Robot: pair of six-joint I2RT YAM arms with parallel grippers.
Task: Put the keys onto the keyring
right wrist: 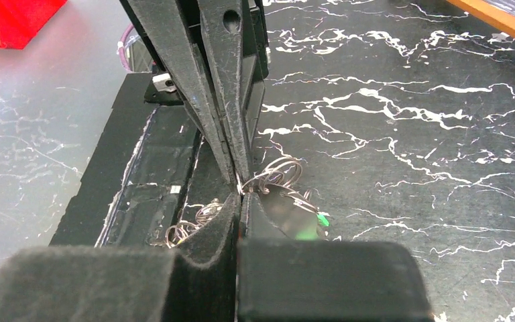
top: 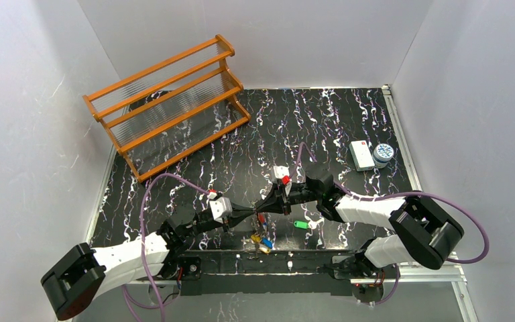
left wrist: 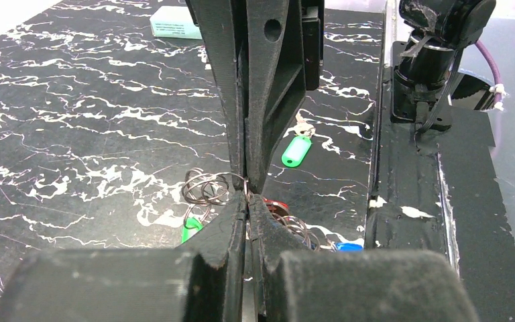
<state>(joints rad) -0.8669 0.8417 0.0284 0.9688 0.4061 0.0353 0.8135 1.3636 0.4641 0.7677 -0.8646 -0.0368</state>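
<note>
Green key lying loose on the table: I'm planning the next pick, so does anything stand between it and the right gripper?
Nothing visible does. The green key lies alone on the table, near the right gripper, which is shut.

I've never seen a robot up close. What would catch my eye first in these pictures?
The left tool and right tool meet tip to tip near the front edge of the black white-veined table, both shut on thin metal wire rings between them. An orange wooden rack stands at the far left, and a key with a bright green plastic tag lies alone just right of the tools.
</note>
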